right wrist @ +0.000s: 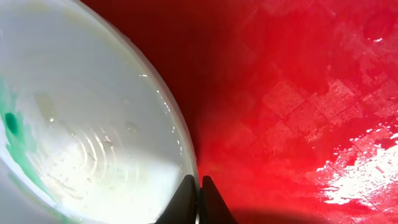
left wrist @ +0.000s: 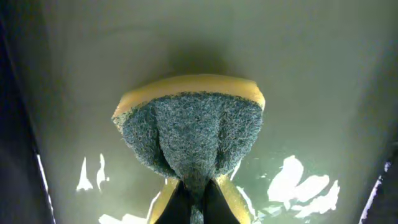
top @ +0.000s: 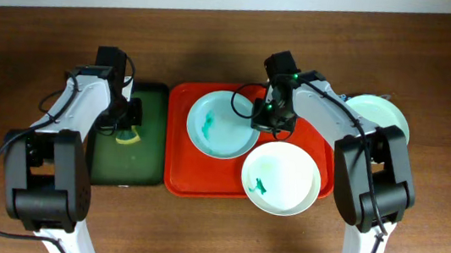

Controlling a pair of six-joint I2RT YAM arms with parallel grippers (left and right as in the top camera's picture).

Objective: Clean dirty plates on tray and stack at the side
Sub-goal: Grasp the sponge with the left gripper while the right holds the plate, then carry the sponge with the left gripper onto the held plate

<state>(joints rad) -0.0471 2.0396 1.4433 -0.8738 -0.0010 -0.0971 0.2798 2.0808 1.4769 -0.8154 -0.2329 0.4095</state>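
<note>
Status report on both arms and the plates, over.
Left gripper shut on sponge, over green tray. Right gripper pinching far plate rim on red tray. Near plate smeared; third plate off tray. Nothing seen blocking.

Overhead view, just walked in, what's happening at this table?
The left gripper is pinched shut on the sponge over the dark green tray. The right gripper is shut on the rim of the rear plate, green-smeared, on the red tray. The front plate there also shows a green smear. A third plate sits off the tray to the right, partly hidden by the right arm.
</note>
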